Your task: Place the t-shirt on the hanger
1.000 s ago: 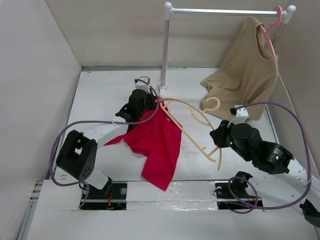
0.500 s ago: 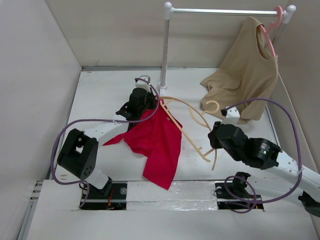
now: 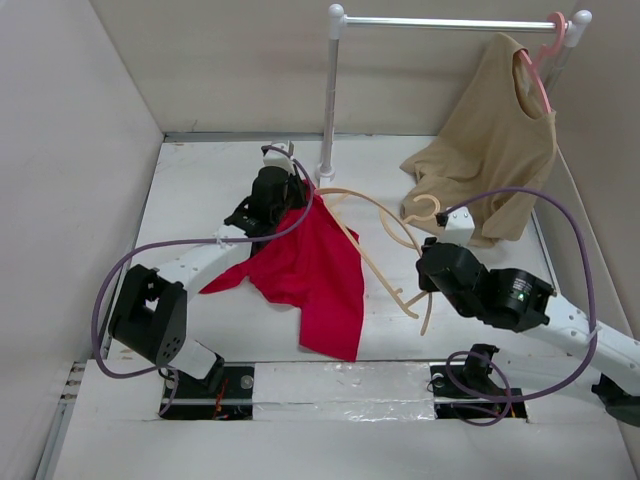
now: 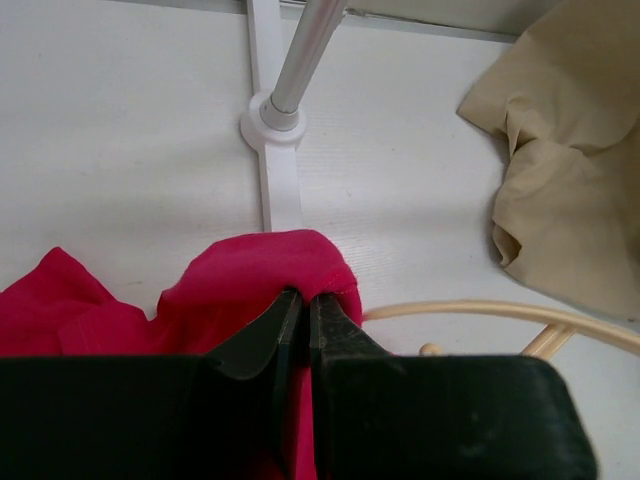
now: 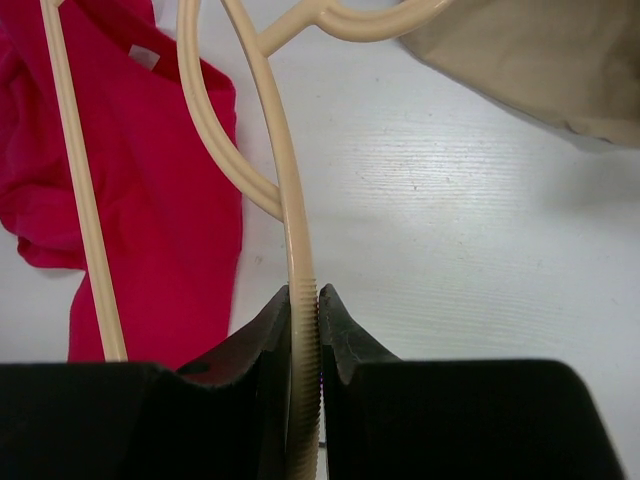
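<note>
The red t-shirt (image 3: 310, 275) hangs crumpled from my left gripper (image 3: 300, 203), which is shut on its top edge near the rack's base; it also shows in the left wrist view (image 4: 250, 275) with the left gripper (image 4: 303, 297) pinching it. The beige hanger (image 3: 375, 245) lies tilted across the middle, one end reaching the shirt's top. My right gripper (image 3: 428, 282) is shut on the hanger's ribbed shoulder arm (image 5: 302, 330). In the right wrist view the right gripper (image 5: 304, 292) holds that arm, and the shirt (image 5: 150, 170) lies behind the hanger's bar.
A white clothes rack (image 3: 329, 100) stands at the back, its base (image 4: 270, 125) just beyond my left gripper. A tan shirt (image 3: 490, 150) hangs from a pink hanger (image 3: 545, 50) at the rail's right end and drapes onto the table. Walls close in left and back.
My left gripper has lifted the shirt's top up and back toward the rack base. My right gripper has turned a little, almost in place, still holding the hanger.
</note>
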Robot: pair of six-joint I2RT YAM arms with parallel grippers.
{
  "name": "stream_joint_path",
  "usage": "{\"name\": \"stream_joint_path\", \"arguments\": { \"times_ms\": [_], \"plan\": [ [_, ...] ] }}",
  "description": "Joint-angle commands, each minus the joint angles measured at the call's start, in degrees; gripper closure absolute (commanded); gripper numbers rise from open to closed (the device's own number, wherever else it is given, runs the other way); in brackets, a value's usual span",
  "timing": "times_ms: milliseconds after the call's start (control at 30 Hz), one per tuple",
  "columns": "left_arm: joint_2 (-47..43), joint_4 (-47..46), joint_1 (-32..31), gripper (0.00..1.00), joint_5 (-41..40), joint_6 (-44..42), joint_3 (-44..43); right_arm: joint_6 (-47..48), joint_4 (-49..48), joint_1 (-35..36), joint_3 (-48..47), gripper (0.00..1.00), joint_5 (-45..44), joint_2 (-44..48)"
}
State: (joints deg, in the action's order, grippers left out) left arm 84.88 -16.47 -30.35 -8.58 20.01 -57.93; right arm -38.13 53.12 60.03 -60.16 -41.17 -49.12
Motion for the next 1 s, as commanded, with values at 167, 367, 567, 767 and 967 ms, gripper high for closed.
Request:
{"name": "stream_joint_path", "arguments": {
  "times_ms": [167, 367, 567, 767, 967],
  "plan": [
    [-2.1, -0.7, 0.2, 1.0, 1.1, -0.2, -3.8, 1.0, -2.3, 1.5, -1.9, 1.0, 0.9, -2.4],
    [-1.9, 0.9, 0.2, 1.0, 0.2, -0.6, -5.1, -0.2, -0.8, 1.5, -2.7, 1.0, -0.8, -0.8],
    [-0.7, 1.3, 0.2, 1.0, 0.1, -0.6, -6.2, 0.4, -1.2, 1.5, -3.0, 1.0, 1.1, 2.0],
    [-0.1, 2.1, 0.2, 1.0, -0.9, -1.0, -7.9, -1.9, 0.1, 4.2, -2.8, 1.0, -1.2, 1.5],
    [-0.2, 1.8, 0.2, 1.0, 0.9, -0.5, -8.0, -2.6, 0.0, 4.2, -2.3, 1.0, -1.8, -0.4]
  ]
}}
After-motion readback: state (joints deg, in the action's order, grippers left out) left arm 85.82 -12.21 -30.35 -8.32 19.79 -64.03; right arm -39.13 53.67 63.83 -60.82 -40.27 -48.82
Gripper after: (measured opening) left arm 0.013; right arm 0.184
